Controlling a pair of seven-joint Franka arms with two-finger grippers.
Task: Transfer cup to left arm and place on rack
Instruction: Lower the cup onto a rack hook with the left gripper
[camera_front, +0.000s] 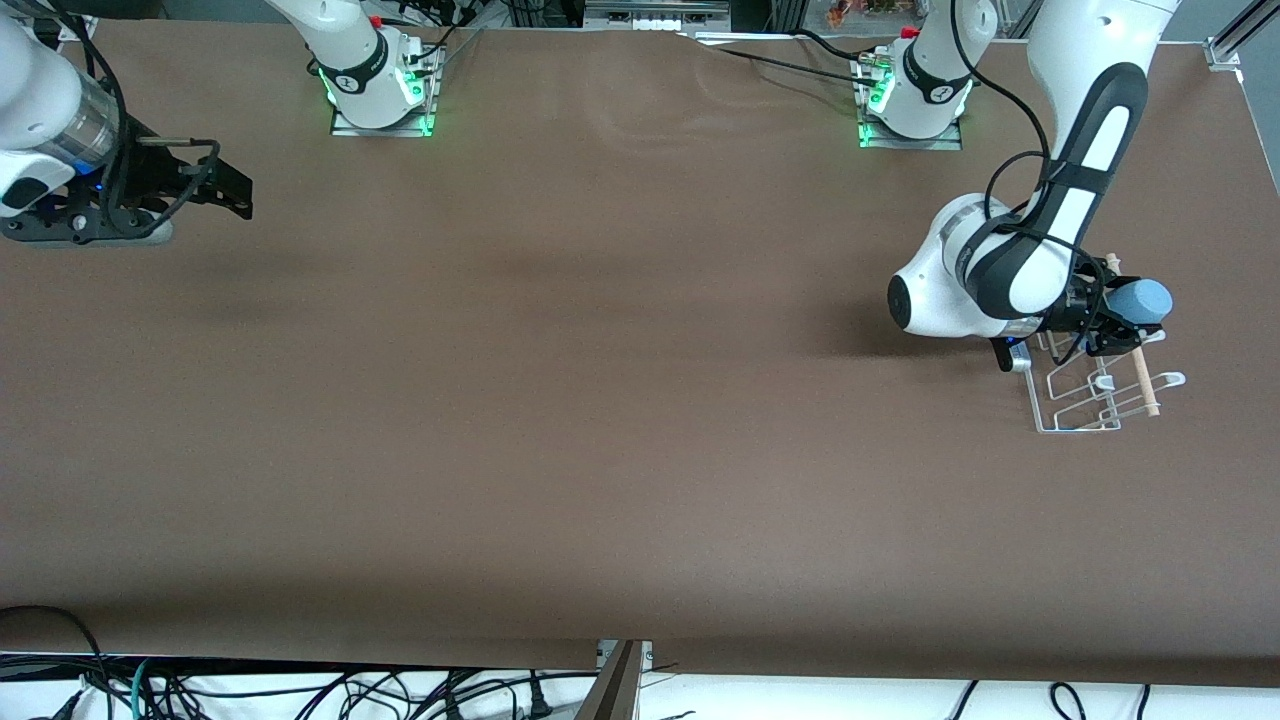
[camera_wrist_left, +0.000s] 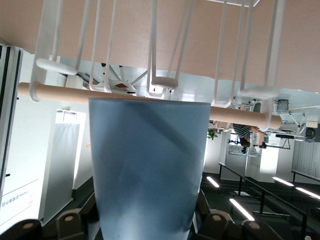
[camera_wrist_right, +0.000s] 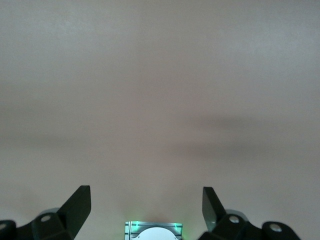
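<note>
The light-blue cup (camera_front: 1143, 299) is held upside down in my left gripper (camera_front: 1108, 326), which is shut on it just above the white wire rack (camera_front: 1078, 405) at the left arm's end of the table. In the left wrist view the cup (camera_wrist_left: 150, 170) fills the middle between the dark fingers (camera_wrist_left: 220, 224). Its rim is close to the rack's pegs (camera_wrist_left: 164, 81) and to the wooden dowel (camera_wrist_left: 55, 93). My right gripper (camera_front: 232, 190) waits at the right arm's end of the table, its jaws wide open with nothing between them (camera_wrist_right: 145, 205).
Brown table surface (camera_front: 600, 400) spreads between the two arms. The arm bases (camera_front: 380, 95) (camera_front: 912, 110) stand at the edge farthest from the front camera. Cables (camera_front: 300, 695) lie below the near edge. The rack sits close to the table's end.
</note>
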